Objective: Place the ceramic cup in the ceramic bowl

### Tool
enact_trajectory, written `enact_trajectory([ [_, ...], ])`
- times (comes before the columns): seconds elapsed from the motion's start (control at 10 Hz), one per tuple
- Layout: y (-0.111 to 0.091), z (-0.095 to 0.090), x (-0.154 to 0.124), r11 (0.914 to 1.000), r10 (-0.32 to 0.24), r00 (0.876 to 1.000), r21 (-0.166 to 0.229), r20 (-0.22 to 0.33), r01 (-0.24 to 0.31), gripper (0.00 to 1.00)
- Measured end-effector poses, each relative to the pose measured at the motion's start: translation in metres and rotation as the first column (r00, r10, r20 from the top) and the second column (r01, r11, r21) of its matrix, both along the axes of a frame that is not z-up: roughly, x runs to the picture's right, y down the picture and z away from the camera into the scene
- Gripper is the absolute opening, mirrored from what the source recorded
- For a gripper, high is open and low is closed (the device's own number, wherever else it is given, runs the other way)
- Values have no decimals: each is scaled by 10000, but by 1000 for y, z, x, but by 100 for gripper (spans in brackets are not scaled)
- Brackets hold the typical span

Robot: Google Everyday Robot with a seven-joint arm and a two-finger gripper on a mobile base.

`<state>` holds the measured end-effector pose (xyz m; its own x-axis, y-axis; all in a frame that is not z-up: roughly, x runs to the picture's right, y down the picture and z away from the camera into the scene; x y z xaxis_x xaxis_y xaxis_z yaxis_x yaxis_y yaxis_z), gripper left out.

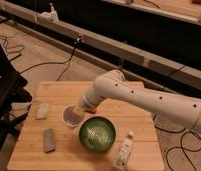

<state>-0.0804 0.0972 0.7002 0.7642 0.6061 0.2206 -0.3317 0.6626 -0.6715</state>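
The gripper [84, 106] hangs over the desk [139, 122] left of centre, its fingers pinching the far right rim of the cup [72, 116]. The cup sits tilted, just left of the bowl [97, 134] and beside its far rim, not inside it.

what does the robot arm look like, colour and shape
The arm is smooth white, built of thick rounded tubular segments with small dark dots along its shell and a thin yellowish band near the right edge. Its gripper sits at the narrowing end, above the table.
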Motion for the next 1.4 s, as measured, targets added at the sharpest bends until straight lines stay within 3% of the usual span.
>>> enact_trajectory([
  [0.2, 5, 16, 63, 9984, 461, 9870, -257, -1541, -507, 16],
  [0.4, 17, 26, 100, 9926, 965, 9653, -480, -2426, -1113, 16],
  [0.6, 35, 37, 109, 9826, 1400, 9514, -801, -2742, -1677, 16],
  [0.8, 41, 40, 98, 9756, 1683, 9521, -949, -2553, -1979, 16],
  [1.2, 42, 41, 101, 9764, 1625, 9516, -968, -2607, -1932, 16],
  [1.4, 59, 49, 118, 9770, 1267, 9372, -1224, -3251, -1745, 16],
])
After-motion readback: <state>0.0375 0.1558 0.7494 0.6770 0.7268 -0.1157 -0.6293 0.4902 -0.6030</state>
